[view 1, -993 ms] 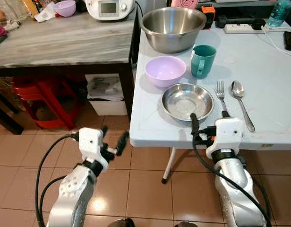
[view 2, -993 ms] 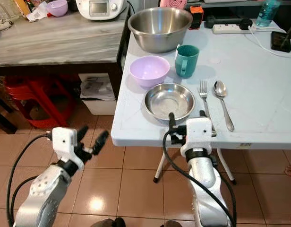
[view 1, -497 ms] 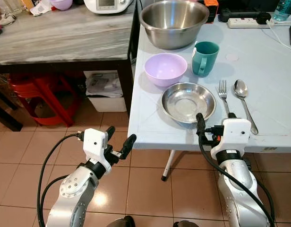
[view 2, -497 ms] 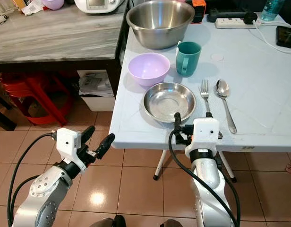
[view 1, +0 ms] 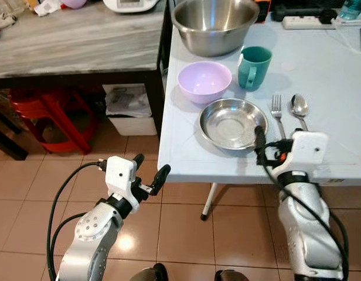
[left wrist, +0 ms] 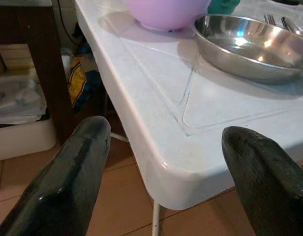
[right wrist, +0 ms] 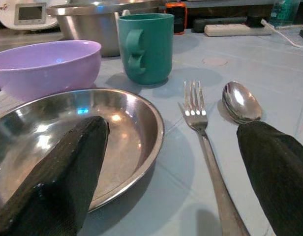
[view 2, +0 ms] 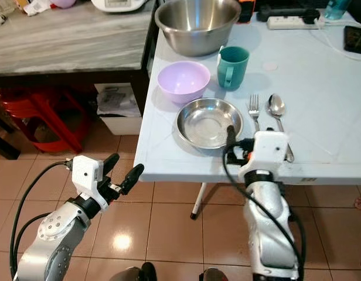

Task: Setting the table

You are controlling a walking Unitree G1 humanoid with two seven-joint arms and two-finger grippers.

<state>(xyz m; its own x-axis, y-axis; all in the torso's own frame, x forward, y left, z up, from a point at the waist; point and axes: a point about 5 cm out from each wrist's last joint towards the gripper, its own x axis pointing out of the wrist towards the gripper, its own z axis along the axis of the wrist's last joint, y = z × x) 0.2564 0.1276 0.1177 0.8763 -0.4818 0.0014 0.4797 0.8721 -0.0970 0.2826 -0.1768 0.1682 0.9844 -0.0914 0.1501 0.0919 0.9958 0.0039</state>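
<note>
Because your right gripper (view 2: 247, 139) stands at the bench (view 1: 339, 88) edge with jaws spread wide and empty, one finger over the steel plate (view 1: 231, 123) rim, the fork (view 1: 278, 112) lies between them. Judge it light, stiff and slippery; take its handle. Your left gripper (view 1: 150, 171), jaws open and empty, hangs beside the bench corner. The fork's handle end is hidden.

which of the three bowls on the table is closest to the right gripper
The shallow steel dish, right at the right gripper. The lilac bowl and big steel mixing bowl sit farther back.
</note>
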